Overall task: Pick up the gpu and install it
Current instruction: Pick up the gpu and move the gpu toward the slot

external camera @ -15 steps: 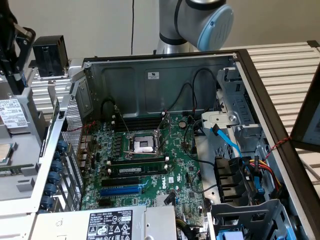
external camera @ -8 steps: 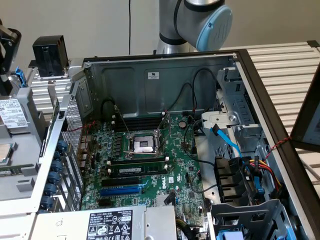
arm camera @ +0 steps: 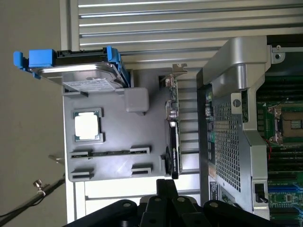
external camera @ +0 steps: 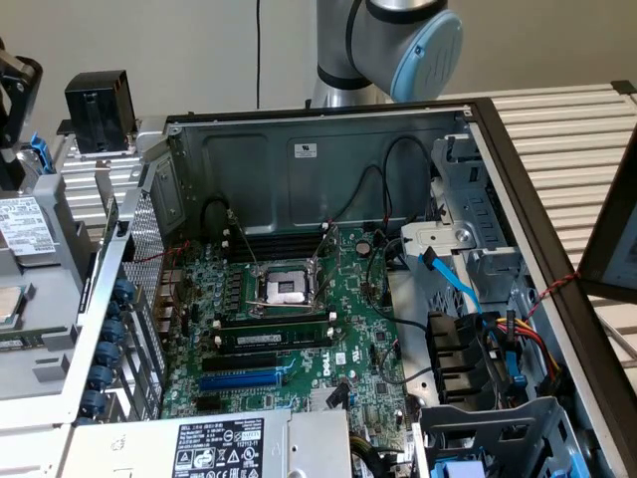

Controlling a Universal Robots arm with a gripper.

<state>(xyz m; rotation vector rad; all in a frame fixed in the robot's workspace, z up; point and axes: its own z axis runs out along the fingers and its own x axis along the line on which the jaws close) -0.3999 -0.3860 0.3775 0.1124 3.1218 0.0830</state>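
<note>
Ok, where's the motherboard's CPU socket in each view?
Exterior view: CPU socket mid-picture on the motherboard, to the exterior view's right of the perforated case wall.
Wrist view: CPU socket on the motherboard, across the perforated case wall from the grey tray.
Shared landmark: that perforated case wall.

An open computer case (external camera: 328, 149) lies on a slatted desk (external camera: 567, 129), its inside facing up. A green motherboard (external camera: 368, 349) fills the floor of the case, with an uncovered processor socket (external camera: 289, 289) near its middle. Nearer lie a black memory stick (external camera: 274, 339) and a blue expansion slot (external camera: 244, 378). A labelled power supply (external camera: 219, 443) sits at the near edge. On the exterior view's right, a metal drive cage (external camera: 478, 219) holds coloured cables (external camera: 518, 344). On the exterior view's left stands a grey tray (external camera: 40, 339). Beyond the case rises the robot arm (external camera: 398, 40).
</note>
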